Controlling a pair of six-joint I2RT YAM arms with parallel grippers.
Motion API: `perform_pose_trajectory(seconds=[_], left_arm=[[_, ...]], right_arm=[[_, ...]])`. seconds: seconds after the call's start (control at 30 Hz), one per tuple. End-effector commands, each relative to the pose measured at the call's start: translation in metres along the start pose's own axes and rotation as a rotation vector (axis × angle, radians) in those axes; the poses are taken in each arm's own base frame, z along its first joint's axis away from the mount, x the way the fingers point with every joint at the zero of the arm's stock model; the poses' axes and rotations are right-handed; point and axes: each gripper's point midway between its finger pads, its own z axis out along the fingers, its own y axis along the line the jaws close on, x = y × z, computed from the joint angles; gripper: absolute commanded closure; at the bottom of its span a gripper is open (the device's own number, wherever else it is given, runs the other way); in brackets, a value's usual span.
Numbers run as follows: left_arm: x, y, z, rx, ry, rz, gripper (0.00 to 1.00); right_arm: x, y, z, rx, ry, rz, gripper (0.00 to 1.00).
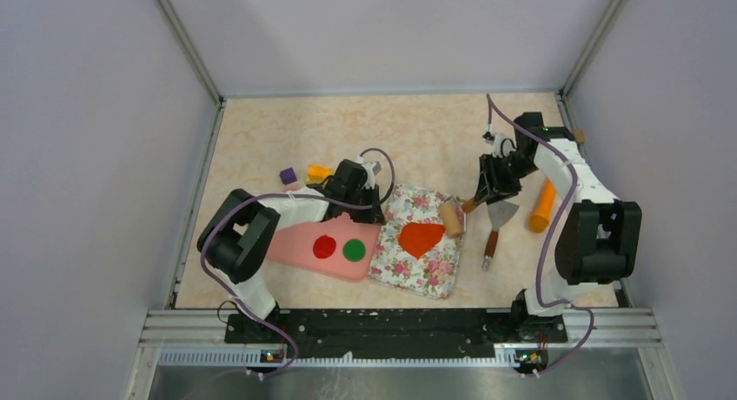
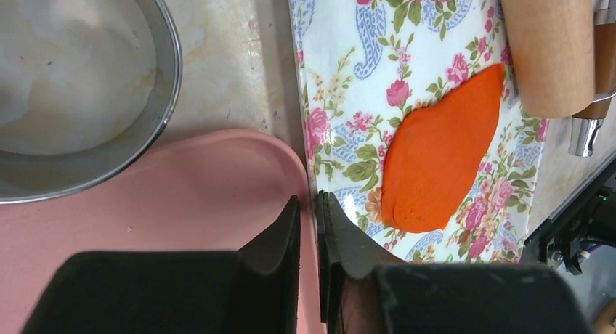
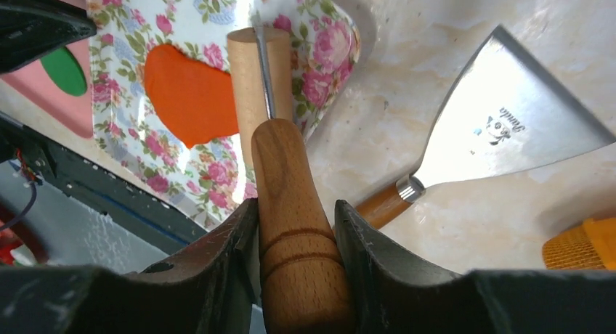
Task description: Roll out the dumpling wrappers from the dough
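Note:
The dough [image 1: 421, 237] is a flat orange-red sheet on a floral tray [image 1: 434, 274]; it also shows as dough [image 2: 443, 160] and dough [image 3: 189, 94]. My right gripper [image 3: 296, 207] is shut on the wooden handle of a rolling pin [image 3: 290, 174]. The pin's roller [image 1: 451, 217] rests at the dough's right edge. Two dumpling wrappers, one red [image 1: 324, 247] and one green [image 1: 354, 250], lie on a pink tray [image 1: 287, 248]. My left gripper [image 2: 309, 200] sits at that tray's right rim beside the floral tray. Its jaws are closed to a thin slit with pink showing between them.
A metal scraper [image 1: 497, 219] with a wooden handle lies right of the floral tray, and an orange carrot-shaped stick [image 1: 543, 206] lies beyond it. A metal ring [image 2: 163, 94] stands just behind the pink tray. A purple cube [image 1: 287, 176] and a yellow-orange piece [image 1: 319, 171] lie at the back left.

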Motion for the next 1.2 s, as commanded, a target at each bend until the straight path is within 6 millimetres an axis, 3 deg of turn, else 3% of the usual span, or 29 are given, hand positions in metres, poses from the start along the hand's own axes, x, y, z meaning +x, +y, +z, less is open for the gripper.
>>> perform_pose_trajectory(seconds=[0.0,0.1,0.23,0.4,0.53,0.63,0.73,0.93,1.17], left_arm=[[-0.01,0.015,0.007,-0.075,-0.026,0.046,0.85],[-0.014,0.012,0.004,-0.058,-0.026,0.073,0.83],[-0.021,0.013,0.0,-0.045,-0.032,0.085,0.82],[-0.022,0.015,-0.005,0.012,-0.025,0.068,0.82],[-0.022,0.012,-0.005,0.071,-0.017,0.054,0.82],[-0.02,0.008,-0.004,0.113,-0.009,0.054,0.82],[-0.019,0.007,-0.003,0.116,-0.003,0.041,0.82],[-0.018,0.015,0.0,0.075,-0.008,0.009,0.91],[-0.024,0.021,0.002,0.042,-0.024,-0.009,1.0]], right_arm=[[-0.04,0.019,-0.042,-0.007,-0.186,-0.171,1.0],[-0.046,0.078,-0.075,-0.176,-0.262,-0.354,1.0],[-0.033,0.125,-0.095,-0.152,-0.277,-0.779,1.0],[-0.008,0.133,-0.095,0.097,-0.262,-1.447,1.0],[0.0,0.131,-0.085,0.327,-0.245,-1.801,1.0],[-0.004,0.137,-0.074,0.489,-0.296,-1.954,1.0],[-0.004,0.154,-0.062,0.542,-0.343,-2.053,1.0],[-0.001,0.183,-0.033,0.498,-0.373,-2.128,1.0],[0.023,0.187,-0.009,0.362,-0.353,-2.177,1.0]])
